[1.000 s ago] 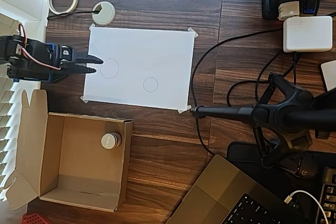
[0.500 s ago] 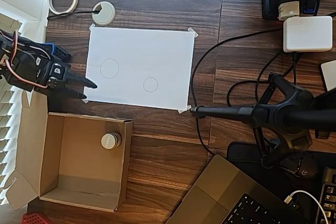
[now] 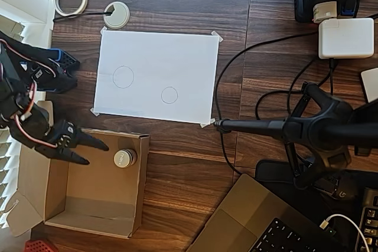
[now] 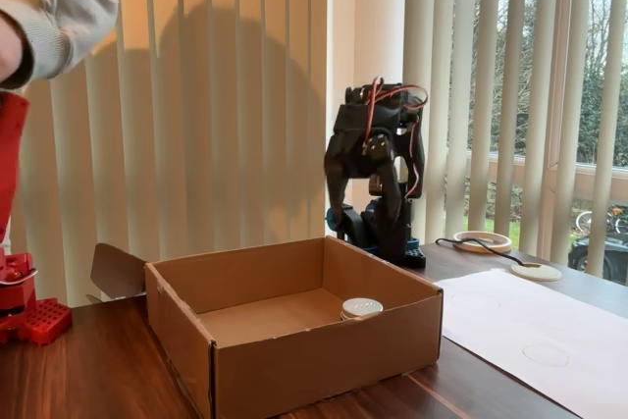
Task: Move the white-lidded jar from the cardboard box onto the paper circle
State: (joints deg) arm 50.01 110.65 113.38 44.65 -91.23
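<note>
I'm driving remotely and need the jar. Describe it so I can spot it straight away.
Find the open cardboard box at the lower left of the overhead view. The white-lidded jar stands inside it against the right-hand wall, near the corner closest to the paper. It is short, round and the box's only content, unlike the flat white grommet up on the desk.

Black plastic arm [image 3: 26,104] built of blocky servo segments. Thin red, white and orange wires looped loosely along the links, seen from above and in the fixed view [image 4: 378,159]. Blue base piece [image 3: 59,56] at the foot. Small pale label on the wrist housing beside the gripper [image 3: 90,150]. Two slim, pointed black fingers [image 3: 94,143], tapering to tips. Matte finish all over, small screws hard to tell.
</note>
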